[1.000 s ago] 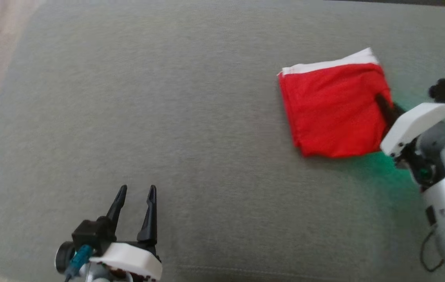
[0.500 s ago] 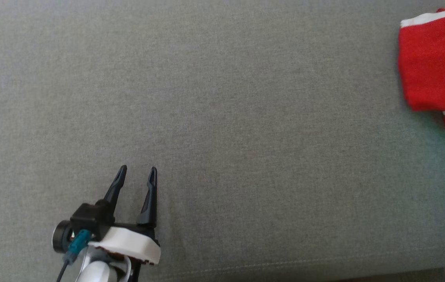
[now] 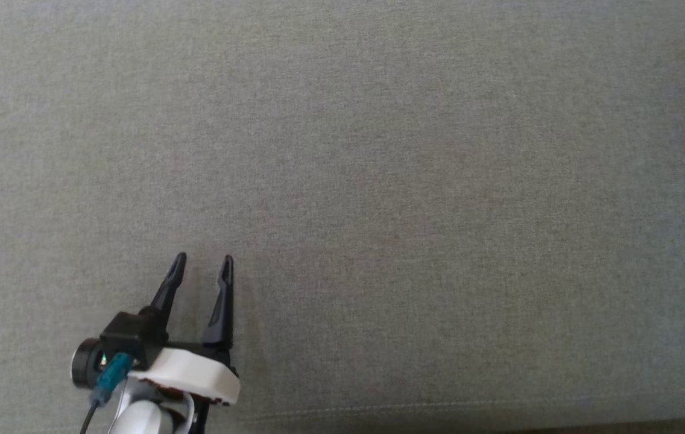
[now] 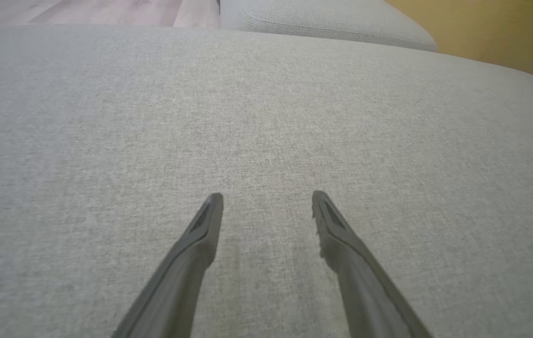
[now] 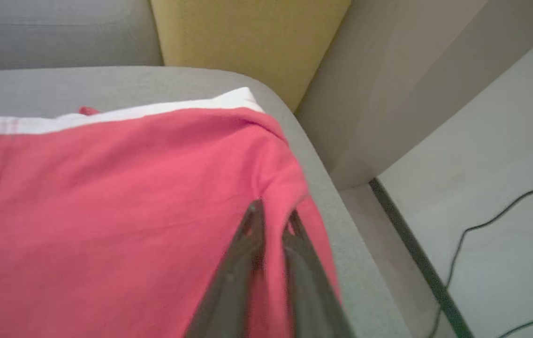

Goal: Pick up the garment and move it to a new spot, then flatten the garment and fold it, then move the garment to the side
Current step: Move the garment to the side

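— 2 grippers: what is each doing?

— Left gripper (image 3: 204, 258) hangs over the grey cushion (image 3: 378, 150), fingers spread wide with nothing between them. Right gripper (image 5: 275, 210) sits over the garment (image 5: 107, 197), fingers nearly together, a thin strip of red showing in the gap. I cannot tell whether it pinches the cloth.

— Where is the garment?

— Folded flat at the cushion's right end, near the rounded corner, with a white band along 1 edge, well apart from the left gripper.
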